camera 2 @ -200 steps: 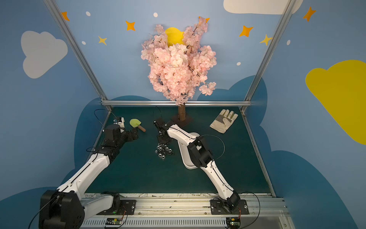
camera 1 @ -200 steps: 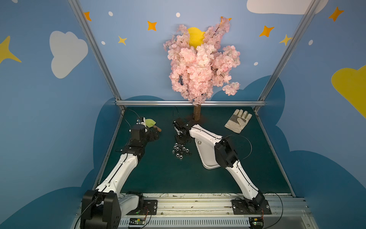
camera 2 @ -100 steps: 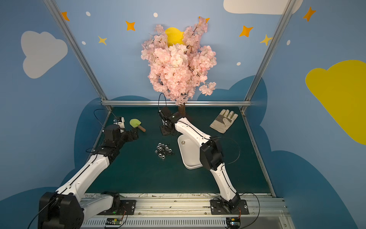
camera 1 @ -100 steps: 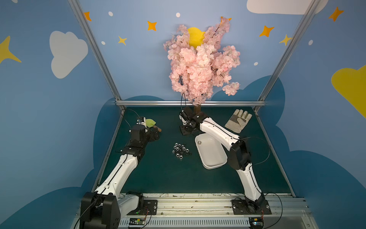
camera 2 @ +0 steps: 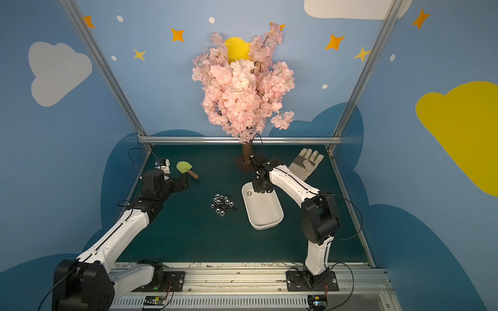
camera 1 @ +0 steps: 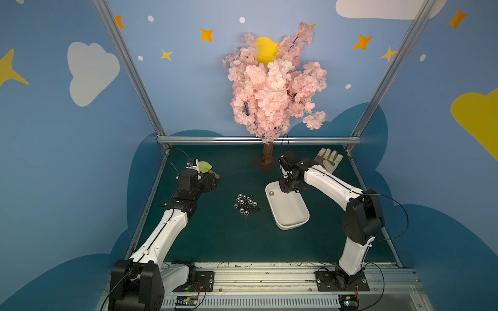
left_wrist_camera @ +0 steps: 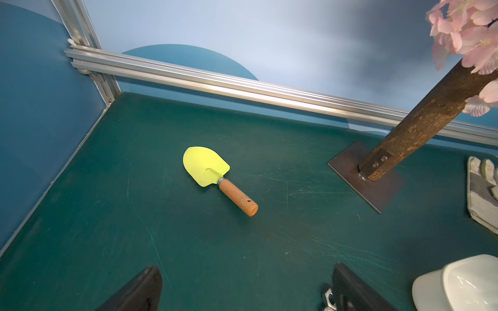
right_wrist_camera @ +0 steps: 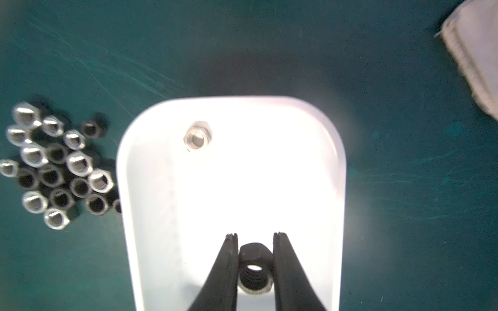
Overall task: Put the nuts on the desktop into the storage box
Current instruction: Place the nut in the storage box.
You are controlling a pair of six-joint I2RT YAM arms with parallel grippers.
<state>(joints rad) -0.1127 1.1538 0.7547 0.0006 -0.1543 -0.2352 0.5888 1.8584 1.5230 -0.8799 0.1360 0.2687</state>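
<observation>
Right wrist view: a nut is pinched over the box, ready to drop

Nearest the front rail, the cluster of small shiny silver-grey metal hex nuts (camera 1: 246, 204) lies on the dark teal-green matte surface (camera 1: 215, 237), just beside the shallow white plastic storage box (camera 1: 291, 215). A lone nut (camera 1: 272, 192) already rests in the box's far end.

Above that far end hangs the right gripper (right_wrist_camera: 255, 236), its black fingers pressed onto the flats of a single hex nut (right_wrist_camera: 253, 251). A second ago this arm lay stretched across the box with the gripper down at the pile. Half a second ago it had lifted toward the tree trunk, and now it has swung back over the box. The pick looks done and the carry nearly so. What seems left is to part the fingers and let the nut fall onto the bare white floor below. Most of the pile is still to move.

Farther back on its own side, the left gripper (left_wrist_camera: 246, 268) is spread wide with nothing between its fingers, facing the yellow-green trowel with a wooden handle (left_wrist_camera: 207, 169). It has not moved. Beyond, the beige work glove (camera 1: 327, 161) and the pink blossom tree (camera 1: 272, 88) stand untouched.
</observation>
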